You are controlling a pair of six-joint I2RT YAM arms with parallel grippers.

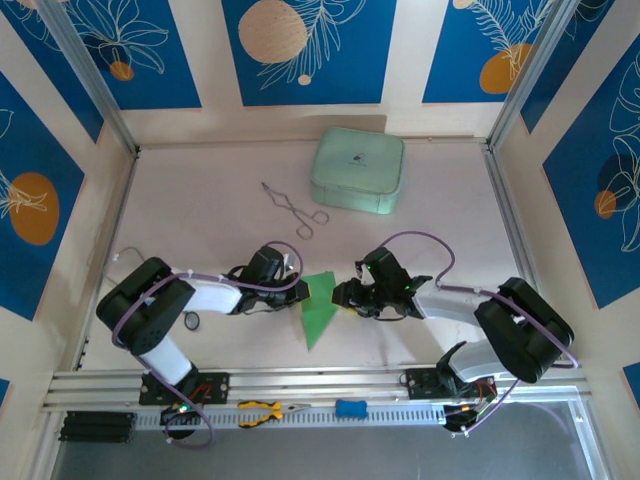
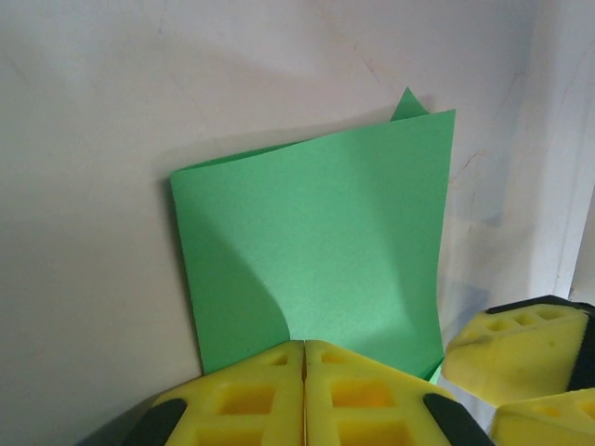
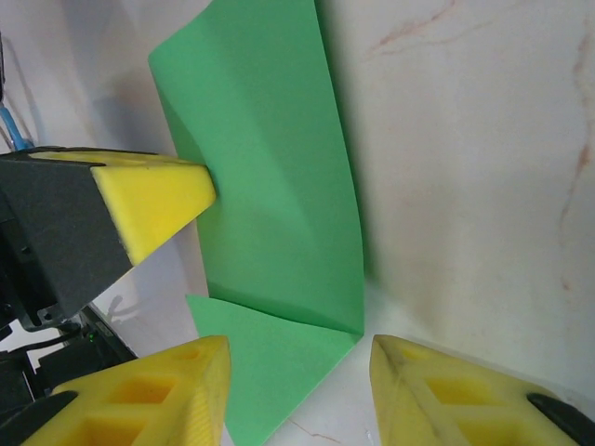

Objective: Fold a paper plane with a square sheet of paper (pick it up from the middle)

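Left pincer (image 2: 304, 348) clamped on one edge of the partly folded square sheet of paper (image 2: 316, 242), mid-counter (image 2: 93, 139) between the arms; right pincer (image 3: 297, 346) stands apart at its corner, so with only a one-edge hold, layers may spring or skew if nudged.

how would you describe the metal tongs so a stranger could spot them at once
Find the pale mint-green case at the far side of the table. Just left of it, lying flat, are thin silver wire tongs with two finger loops at their near end. Unlike the bright green paper nearer the front, they are skinny, metallic and scissor-shaped.
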